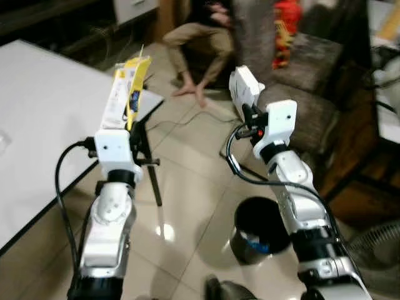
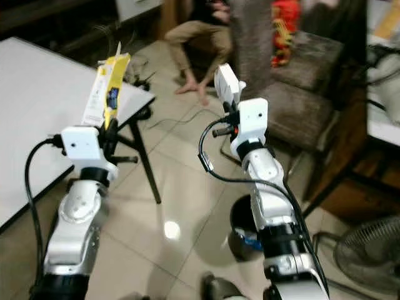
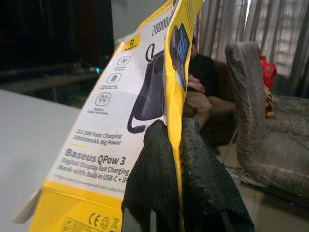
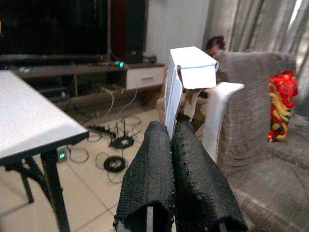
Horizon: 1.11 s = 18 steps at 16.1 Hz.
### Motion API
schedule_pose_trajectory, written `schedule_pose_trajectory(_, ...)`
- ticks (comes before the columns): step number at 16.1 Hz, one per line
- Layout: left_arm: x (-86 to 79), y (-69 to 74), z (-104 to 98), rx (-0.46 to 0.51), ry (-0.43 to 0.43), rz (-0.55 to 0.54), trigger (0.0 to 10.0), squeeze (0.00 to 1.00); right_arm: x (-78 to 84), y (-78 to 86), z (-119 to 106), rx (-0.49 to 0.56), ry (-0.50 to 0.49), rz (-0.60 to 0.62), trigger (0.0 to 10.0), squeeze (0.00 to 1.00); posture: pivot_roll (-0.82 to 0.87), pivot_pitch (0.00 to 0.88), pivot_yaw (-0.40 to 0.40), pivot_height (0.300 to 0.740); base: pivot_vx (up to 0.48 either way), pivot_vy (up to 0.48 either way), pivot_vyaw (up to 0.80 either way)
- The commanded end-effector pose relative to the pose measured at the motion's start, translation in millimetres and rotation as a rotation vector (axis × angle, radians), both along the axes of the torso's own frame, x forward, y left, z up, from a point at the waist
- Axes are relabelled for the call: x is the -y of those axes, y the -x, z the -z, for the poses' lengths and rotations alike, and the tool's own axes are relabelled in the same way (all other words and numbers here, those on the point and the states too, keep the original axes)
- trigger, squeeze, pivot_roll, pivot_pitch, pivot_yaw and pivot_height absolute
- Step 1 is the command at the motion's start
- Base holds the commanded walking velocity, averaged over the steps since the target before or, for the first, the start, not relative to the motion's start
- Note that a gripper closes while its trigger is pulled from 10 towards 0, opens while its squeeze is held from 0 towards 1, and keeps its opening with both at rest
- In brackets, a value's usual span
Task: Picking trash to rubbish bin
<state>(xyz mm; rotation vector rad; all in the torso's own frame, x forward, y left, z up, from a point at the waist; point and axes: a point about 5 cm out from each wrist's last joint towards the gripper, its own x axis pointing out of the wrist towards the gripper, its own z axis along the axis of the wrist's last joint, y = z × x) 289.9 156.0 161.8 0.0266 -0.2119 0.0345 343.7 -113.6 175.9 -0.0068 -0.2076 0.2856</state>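
- Two pieces of trash are held up, one in each gripper, above a glossy tiled floor (image 1: 187,206).
- Nearest, low between the arms and closer to the right arm, a black rubbish bin (image 1: 259,228) stands on the tiles, with something blue seen inside it.
- The left gripper (image 3: 175,140) is raised beside the corner of the white table (image 1: 44,125); its black fingers (image 3: 149,174) are clamped on the edge of a flattened yellow and white power bank box (image 1: 127,90), which is held upright and is printed "Baseus QPow 3".
- The right gripper (image 4: 170,137) is raised over the floor, above and beyond the bin; its fingers are pressed together on a flap of an opened white carton (image 1: 244,87), which stands upright above them.
- Farther off, a grey armchair (image 1: 294,81) is seen with a red and yellow object (image 1: 286,28) on it.
- Black cables (image 4: 118,145) are strewn on the floor near a low media unit (image 4: 96,72).
- Farthest, a person (image 1: 200,37) is seated beside the armchair, legs bent and bare feet on the tiles.
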Motion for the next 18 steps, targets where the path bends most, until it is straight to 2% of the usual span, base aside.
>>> schedule_pose_trajectory(1, 1.9, 0.6, -0.4, -0.005, 0.009, 0.017, 10.0, 0.00, 0.0, -0.3, -8.1, 0.021, -0.006, 0.002, 10.0, 0.00, -0.08, 0.098, 0.000, 0.740, 0.000, 0.000, -0.79)
schedule_pose_trajectory(5, 2.7, 1.3, 1.7, -0.021, 0.055, 0.062, 10.0, 0.00, -2.5, 0.8, -6.6, 0.013, -0.016, 0.001, 10.0, 0.00, -0.07, 0.100, 0.004, 0.740, 0.000, 0.000, -0.79)
schedule_pose_trajectory(13, 1.4, 1.6, 4.6, -0.038, 0.044, 0.051, 10.0, 0.00, -0.1, 2.2, 1.9, -0.028, -0.006, 0.012, 10.0, 0.00, -0.08, 0.110, 0.009, 0.740, 0.000, 0.000, -0.79)
schedule_pose_trajectory(18, 0.3, 1.8, 9.0, -0.062, 0.035, 0.047, 10.0, 0.00, -3.7, 5.9, 12.9, -0.073, 0.005, -0.012, 10.0, 0.00, -0.08, 0.120, 0.008, 0.740, 0.000, 0.000, 0.00)
